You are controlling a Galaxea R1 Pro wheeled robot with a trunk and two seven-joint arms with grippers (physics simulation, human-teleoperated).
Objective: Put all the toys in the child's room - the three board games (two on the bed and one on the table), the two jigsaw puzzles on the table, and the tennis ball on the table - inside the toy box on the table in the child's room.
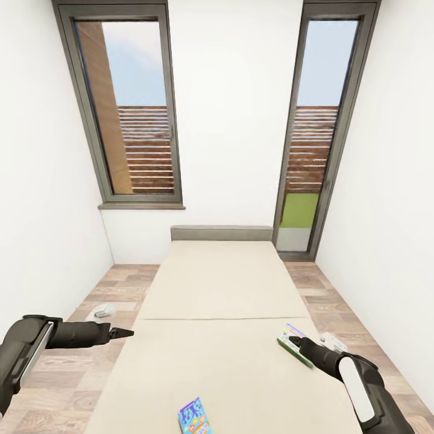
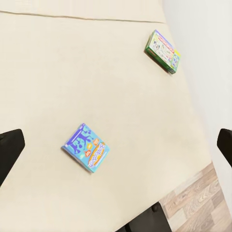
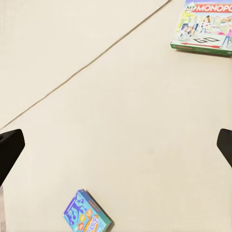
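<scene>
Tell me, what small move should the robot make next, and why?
Probably lower the right gripper onto the green-edged game box on the bed: it hovers open just beside it, holding nothing. The blue game box lies apart, nearer the robot.

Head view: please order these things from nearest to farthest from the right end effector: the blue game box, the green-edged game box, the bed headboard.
1. Green-edged game box, right beside the right end effector.
2. Blue game box, near bed edge.
3. Headboard, far end, under the windows.

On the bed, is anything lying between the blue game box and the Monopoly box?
Nothing: in both wrist views only bare cream mattress separates the blue game box and the Monopoly box.
</scene>
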